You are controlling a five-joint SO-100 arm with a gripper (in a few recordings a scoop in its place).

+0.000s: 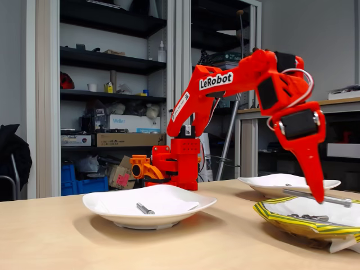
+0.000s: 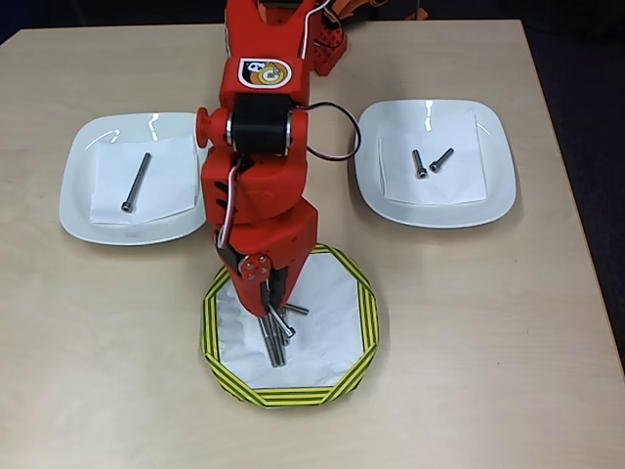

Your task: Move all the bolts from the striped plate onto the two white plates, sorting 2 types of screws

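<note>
The striped plate [image 1: 292, 225] [image 2: 363, 322] lies at the table's front with several grey bolts [image 1: 308, 216] on its white centre, among them a short one [image 2: 295, 310]. My red gripper [image 1: 319, 197] [image 2: 271, 311] points down over it, shut on a long bolt [image 1: 337, 199] [image 2: 272, 344] held level just above the plate. The left white plate [image 1: 112, 205] [image 2: 78, 195] carries one long bolt [image 1: 145, 208] [image 2: 136, 183]. On the right white plate [image 1: 259, 183] [image 2: 498, 186] lie two short bolts [image 2: 418, 163].
The arm's red base [image 1: 177, 163] [image 2: 293, 29] stands at the back of the table between the two white plates. Each white plate has a paper sheet [image 2: 146, 181] in it. Shelves and a desk stand behind the table.
</note>
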